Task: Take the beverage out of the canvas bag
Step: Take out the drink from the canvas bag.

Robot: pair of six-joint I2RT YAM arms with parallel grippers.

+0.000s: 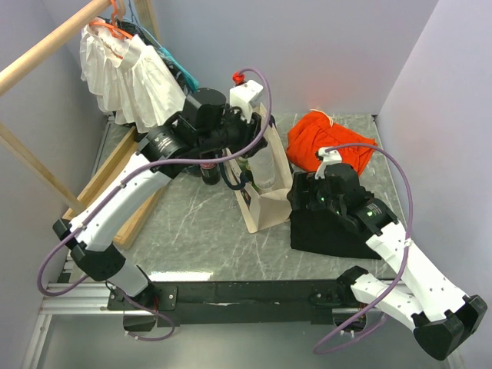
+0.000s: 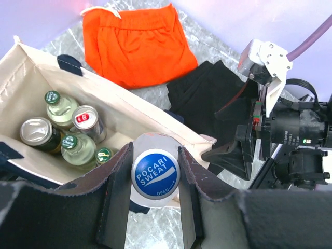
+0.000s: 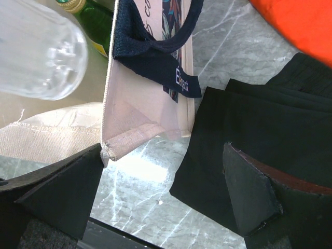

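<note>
Left gripper: pads clamped on blue cap of clear plastic bottle. Bottle hangs upright at rim of canvas bag, mid-table; can't tell if base clears rim.
Likely smooth, squashy wall, so slippery. Cap/neck is stiff part, best hold. Fill level unclear, so weight unknown.
Cans and green bottles inside bag.
Right gripper: jaws wide, empty, at near corner of bag.

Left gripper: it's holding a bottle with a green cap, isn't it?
No. The left gripper holds a bottle with a blue cap, marked Pocari Sweat; the left wrist view shows it. Green caps sit on bottles inside the canvas bag.
</note>
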